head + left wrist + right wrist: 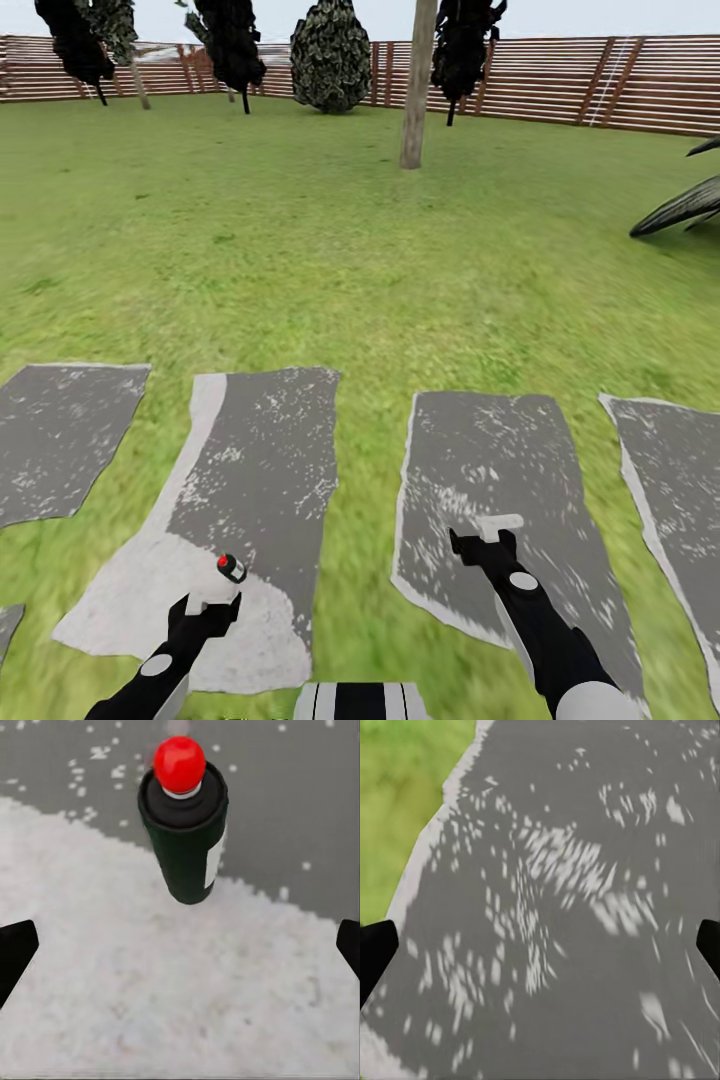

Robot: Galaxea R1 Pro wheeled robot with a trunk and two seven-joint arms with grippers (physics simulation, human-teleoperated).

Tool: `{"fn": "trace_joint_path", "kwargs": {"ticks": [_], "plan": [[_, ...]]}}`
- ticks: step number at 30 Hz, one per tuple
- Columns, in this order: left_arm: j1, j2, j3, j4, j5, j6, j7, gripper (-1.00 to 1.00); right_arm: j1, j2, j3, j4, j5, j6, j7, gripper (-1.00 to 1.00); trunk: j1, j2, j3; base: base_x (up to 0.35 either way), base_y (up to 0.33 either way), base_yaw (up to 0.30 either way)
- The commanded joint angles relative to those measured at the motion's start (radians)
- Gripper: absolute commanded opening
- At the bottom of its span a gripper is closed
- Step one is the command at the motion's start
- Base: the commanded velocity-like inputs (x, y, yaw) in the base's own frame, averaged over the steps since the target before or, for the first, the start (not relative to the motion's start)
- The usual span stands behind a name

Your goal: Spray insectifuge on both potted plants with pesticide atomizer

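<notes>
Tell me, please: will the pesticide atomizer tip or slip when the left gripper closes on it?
The pesticide atomizer is slim and stands upright on the paving, so a nudge would probably topple it. Its smooth round body might slip or roll. The left gripper is open and apart from it.

Both arms reach forward and low from the bottom of the head view. The left gripper point(210, 607) points ahead with its black wrist below it; in the left wrist view its two dark fingertips point(15, 952) stand wide apart at both edges, holding nothing. The right gripper point(487, 540) is a bit further forward, and its fingertips point(375, 952) are spread wide too
</notes>
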State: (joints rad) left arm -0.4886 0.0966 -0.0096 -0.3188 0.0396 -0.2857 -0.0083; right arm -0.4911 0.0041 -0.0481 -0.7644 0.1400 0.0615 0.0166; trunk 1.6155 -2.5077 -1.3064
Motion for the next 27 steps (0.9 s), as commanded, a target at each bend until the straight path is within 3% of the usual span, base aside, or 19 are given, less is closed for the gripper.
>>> {"fn": "trace_joint_path", "kwargs": {"ticks": [1,7,18,27], "plan": [[-0.001,0.0,-0.001,0.001,0.004,-0.004,-0.001,1.0,0.0,0.0,-0.002,-0.002,0.01,0.006,0.002,1.0,0.0,0.0,-0.001,0.002,-0.001,0.212],[-0.001,0.0,0.005,0.001,0.011,-0.006,0.0,1.0,0.0,0.0,-0.003,0.0,0.01,0.007,0.002,1.0,0.0,0.0,-0.001,0.035,0.0,0.068],[-0.001,0.0,0.007,0.001,0.013,-0.006,0.0,1.0,0.0,0.0,-0.002,-0.001,0.01,0.007,0.002,1.0,0.0,0.0,-0.001,0.216,-0.081,0.009],[-0.001,0.0,0.005,0.001,0.008,-0.006,-0.001,1.0,0.0,0.0,-0.002,-0.001,0.01,0.008,0.002,1.0,0.0,0.0,-0.001,0.016,-0.007,0.178]]}}
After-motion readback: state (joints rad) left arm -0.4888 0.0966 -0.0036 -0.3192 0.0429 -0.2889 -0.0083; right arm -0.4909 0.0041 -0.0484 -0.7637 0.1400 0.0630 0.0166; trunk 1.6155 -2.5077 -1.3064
